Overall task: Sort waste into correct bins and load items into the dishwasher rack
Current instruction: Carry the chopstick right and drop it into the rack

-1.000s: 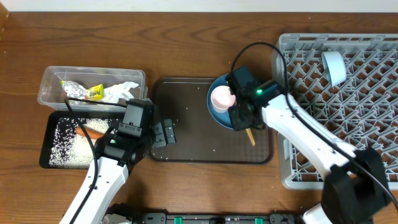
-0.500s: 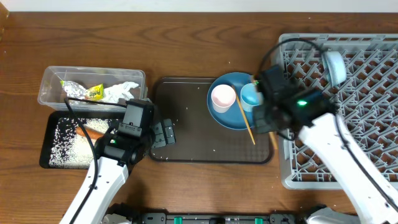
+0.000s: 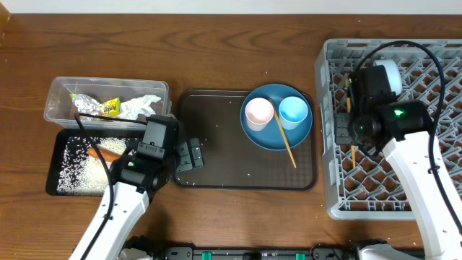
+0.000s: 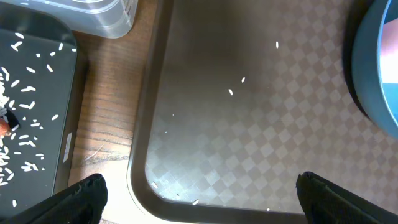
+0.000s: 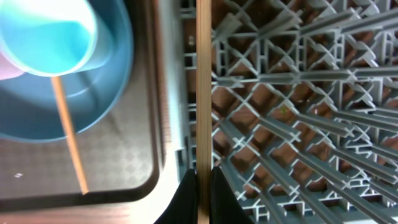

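The grey dishwasher rack (image 3: 447, 108) lies beneath the right gripper (image 5: 203, 180), which is clenched on one wooden chopstick (image 5: 203, 81) above the rack's left wall. The left gripper (image 4: 202, 190) hangs spread wide over the brown tray (image 4: 205, 155), with the blue plate (image 3: 271, 137) and second chopstick (image 3: 285, 141) to its right.

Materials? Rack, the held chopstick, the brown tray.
By the look: rack grey moulded plastic, matte lattice; held chopstick pale bare wood, faint grain; tray probably plastic, dark brown, slight sheen, checkered texture.
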Tool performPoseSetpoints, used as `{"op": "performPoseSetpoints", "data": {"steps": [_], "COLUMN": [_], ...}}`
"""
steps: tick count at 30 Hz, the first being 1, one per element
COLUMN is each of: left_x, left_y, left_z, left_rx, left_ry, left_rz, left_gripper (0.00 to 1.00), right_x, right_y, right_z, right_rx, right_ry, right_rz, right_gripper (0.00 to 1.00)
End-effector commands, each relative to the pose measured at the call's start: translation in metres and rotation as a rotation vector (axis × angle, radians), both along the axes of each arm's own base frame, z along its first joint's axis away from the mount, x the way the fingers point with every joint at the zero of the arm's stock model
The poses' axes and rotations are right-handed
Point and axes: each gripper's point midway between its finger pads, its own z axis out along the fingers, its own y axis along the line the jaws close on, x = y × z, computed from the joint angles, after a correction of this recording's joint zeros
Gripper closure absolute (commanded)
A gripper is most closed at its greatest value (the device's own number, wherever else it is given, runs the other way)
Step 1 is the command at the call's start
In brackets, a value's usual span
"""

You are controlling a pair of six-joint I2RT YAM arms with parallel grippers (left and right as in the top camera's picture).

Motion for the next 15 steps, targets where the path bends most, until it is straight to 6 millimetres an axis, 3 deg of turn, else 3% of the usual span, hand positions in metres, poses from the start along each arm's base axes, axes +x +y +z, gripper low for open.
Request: {"op": "performPoseSetpoints", "data": {"steps": [1, 12, 14, 15], "left_x": [-0.001, -0.001, -0.001, -0.001], "left_y": [0.002, 0.002, 0.002, 0.002], "left_z": [-0.004, -0.004, -0.004, -0.004], "left_rx": [0.017, 0.017, 0.017, 0.017], "left_ry": [0.01, 0.01, 0.01, 0.01], "left_rz": [-0.001, -0.001, -0.001, -0.001], "left_gripper": [0.0, 0.0, 0.0, 0.0], "right_x": [-0.002, 0.001, 0.0, 0.0], "right_y": [-0.011, -0.009, -0.009, -0.01], "right_z": [-0.014, -0.055, -0.059, -0.059], "right_rx": [-0.026, -0.029, -0.029, -0.03], "right_ry": [0.018, 0.003, 0.005, 0.004], "right_rz": [0.009, 0.053, 0.053, 0.053], "right_gripper": [0.99, 0.99, 0.93, 0.85]}}
